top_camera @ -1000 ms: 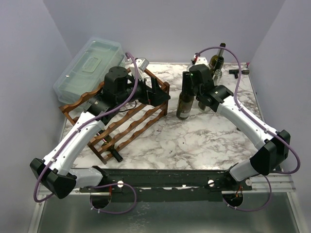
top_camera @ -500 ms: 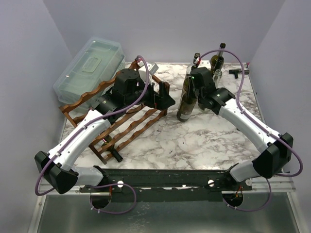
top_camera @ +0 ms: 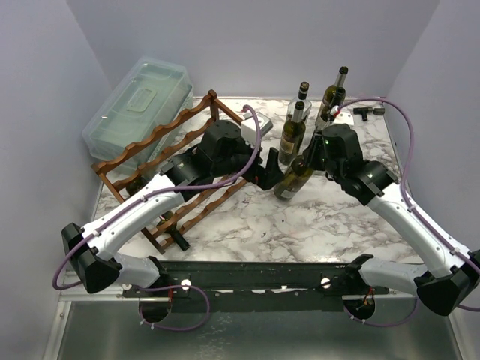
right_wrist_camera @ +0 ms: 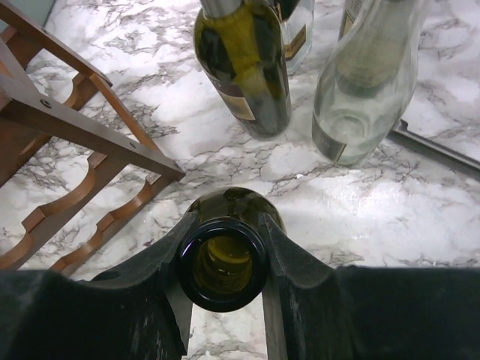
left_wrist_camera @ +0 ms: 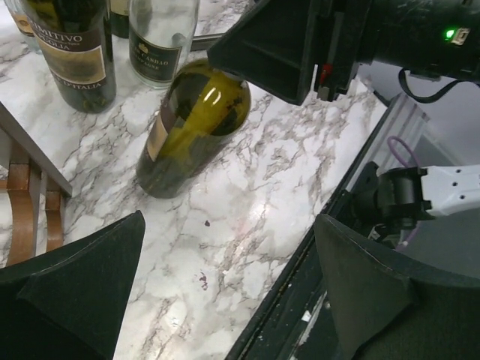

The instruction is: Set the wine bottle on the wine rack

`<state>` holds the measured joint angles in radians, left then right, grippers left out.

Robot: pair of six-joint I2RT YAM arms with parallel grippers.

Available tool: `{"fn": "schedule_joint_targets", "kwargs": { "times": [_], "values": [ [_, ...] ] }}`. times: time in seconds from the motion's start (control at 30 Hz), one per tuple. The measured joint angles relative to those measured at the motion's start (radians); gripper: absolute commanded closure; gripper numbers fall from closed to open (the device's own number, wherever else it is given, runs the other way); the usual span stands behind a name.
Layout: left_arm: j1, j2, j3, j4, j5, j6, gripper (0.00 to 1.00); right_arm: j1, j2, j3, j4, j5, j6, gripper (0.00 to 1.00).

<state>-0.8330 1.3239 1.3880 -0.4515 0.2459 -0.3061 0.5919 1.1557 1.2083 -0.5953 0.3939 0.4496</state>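
Right now the step in hand looks like the pick-up and tip-over. The right hand [top_camera: 310, 158] is clamped on the neck of the wine bottle [top_camera: 293, 179], just under the open mouth, w/ one finger on each side. The bottle leans hard, neck up toward the right arm, base low at the worktop [top_camera: 330, 214]. Can't tell whether the base touches the marble or is just clear of it.

The bottle sits mid-worktop, just right of the wine rack [top_camera: 161, 133] and not yet on it. Four other bottles [top_camera: 292, 135] stand upright behind.

The left hand [top_camera: 270, 166] has its fingers spread wide apart and holds nothing. It points at the bottle's lower body from the rack side, near but apart.

Pose: the right arm reaches in from the right, wrist angled down along the neck. The left arm stretches across the front of the rack, forearm over its lower rails.

Next move, as a guess: get the bottle horizontal, probably w/ the left hand taking the body, then carry it left and lay it in a scalloped cradle. That needs a firm neck grip, since the glass could slip or swing into the rack's corner post.
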Motion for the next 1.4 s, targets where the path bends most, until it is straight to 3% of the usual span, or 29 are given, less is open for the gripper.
{"fn": "schedule_joint_targets", "kwargs": {
  "times": [0.27, 0.57, 0.73, 1.4],
  "values": [
    [-0.060, 0.028, 0.000, -0.008, -0.145, 0.069, 0.01, 0.000, -0.046, -0.039, -0.029, -0.004, 0.100, 0.99],
    [-0.263, 0.090, -0.028, -0.007, -0.435, 0.174, 0.01, 0.000, -0.087, -0.033, -0.035, -0.071, 0.163, 0.99],
    [-0.293, 0.114, -0.051, -0.006, -0.539, 0.188, 0.01, 0.000, -0.099, -0.029, -0.041, -0.116, 0.181, 0.99],
    [-0.290, 0.074, -0.212, 0.172, -0.596, 0.193, 0.06, 0.000, -0.169, 0.006, -0.040, -0.306, 0.272, 0.99]
  ]
}}
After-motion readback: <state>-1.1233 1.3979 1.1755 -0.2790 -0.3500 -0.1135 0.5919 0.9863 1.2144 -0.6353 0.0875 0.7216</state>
